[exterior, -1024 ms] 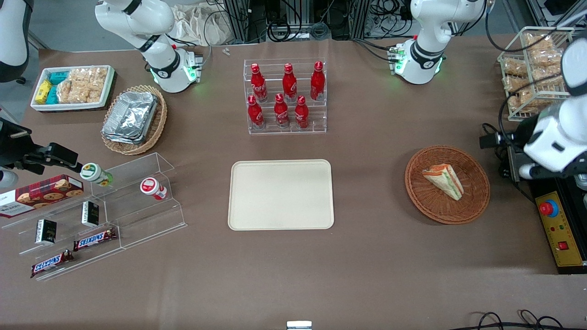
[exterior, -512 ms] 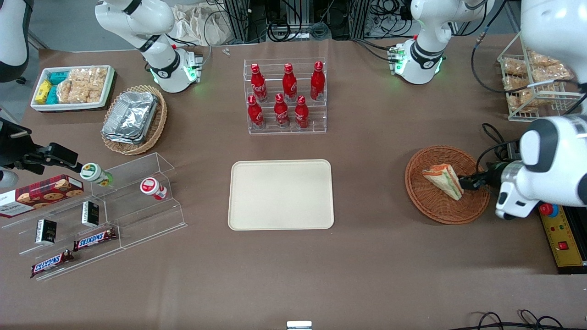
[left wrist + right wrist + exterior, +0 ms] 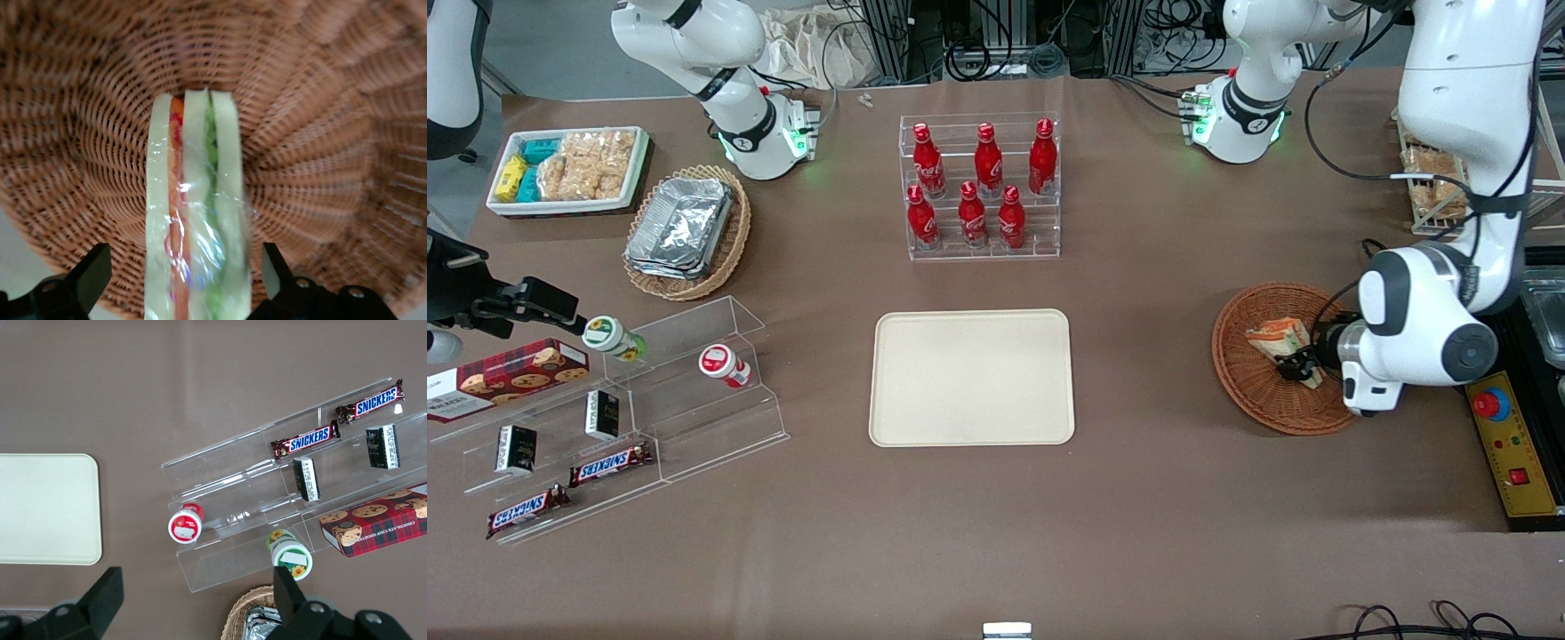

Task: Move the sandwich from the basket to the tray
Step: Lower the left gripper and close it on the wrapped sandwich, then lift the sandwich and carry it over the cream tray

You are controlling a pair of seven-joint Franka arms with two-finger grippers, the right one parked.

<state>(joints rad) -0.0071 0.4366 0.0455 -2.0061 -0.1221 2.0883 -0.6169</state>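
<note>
Basket: sandwich between spread fingers

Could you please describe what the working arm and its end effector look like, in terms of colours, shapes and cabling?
The working arm has glossy white rounded shells with dark grey joint caps and black bands. Black cables loop along it toward the wrist. Its end effector, over the basket at the sandwich, has two black fingers with angular tips and screw heads at their mounts.

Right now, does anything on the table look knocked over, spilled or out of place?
Nothing stands out. The sandwich lies in the basket, the open gripper straddles it, and the tray sits flat.
</note>
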